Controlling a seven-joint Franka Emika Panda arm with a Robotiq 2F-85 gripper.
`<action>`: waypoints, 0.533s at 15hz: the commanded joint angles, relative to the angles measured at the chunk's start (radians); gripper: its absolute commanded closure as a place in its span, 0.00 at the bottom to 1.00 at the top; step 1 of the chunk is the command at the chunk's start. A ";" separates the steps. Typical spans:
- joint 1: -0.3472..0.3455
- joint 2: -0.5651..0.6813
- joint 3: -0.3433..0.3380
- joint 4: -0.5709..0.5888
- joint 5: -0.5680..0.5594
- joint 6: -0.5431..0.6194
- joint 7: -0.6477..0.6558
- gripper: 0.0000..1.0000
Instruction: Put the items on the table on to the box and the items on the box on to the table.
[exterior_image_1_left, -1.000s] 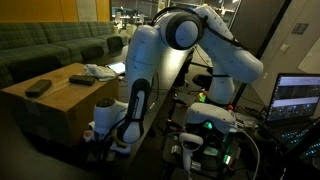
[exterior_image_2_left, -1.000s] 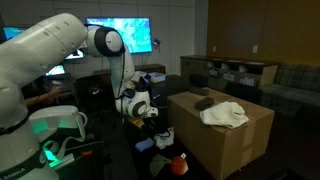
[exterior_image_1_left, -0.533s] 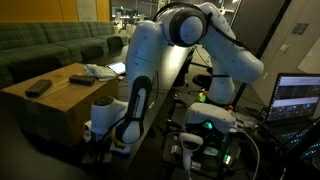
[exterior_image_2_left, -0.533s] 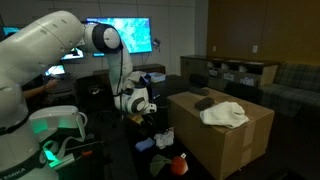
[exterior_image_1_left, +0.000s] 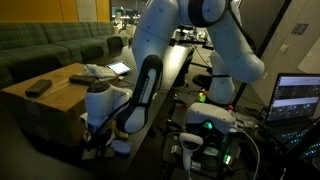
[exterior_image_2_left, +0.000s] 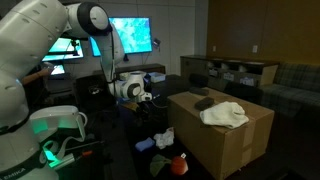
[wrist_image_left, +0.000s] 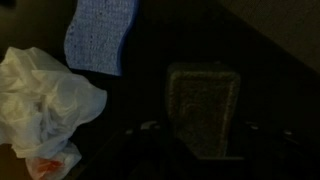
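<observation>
Pincer (exterior_image_2_left: 146, 98) hangs beside the box (exterior_image_2_left: 220, 148), above blue cloth (wrist_image_left: 100, 35) and white bag (wrist_image_left: 45, 95); whether open or closed, cannot tell

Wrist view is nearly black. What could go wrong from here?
1. The grey block barely stands out from the dark table in the wrist view, so a grasp may land off-centre.
2. The white plastic bag lies right beside the blue cloth; picking one might drag the other.
3. The box stands close to the gripper, and the white cloth covers part of its top; a low carry could clip its edge.
</observation>
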 joint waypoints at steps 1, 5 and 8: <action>0.059 -0.180 -0.033 -0.106 -0.031 -0.106 0.058 0.69; 0.107 -0.315 -0.066 -0.150 -0.106 -0.195 0.156 0.69; 0.119 -0.405 -0.081 -0.164 -0.189 -0.259 0.251 0.69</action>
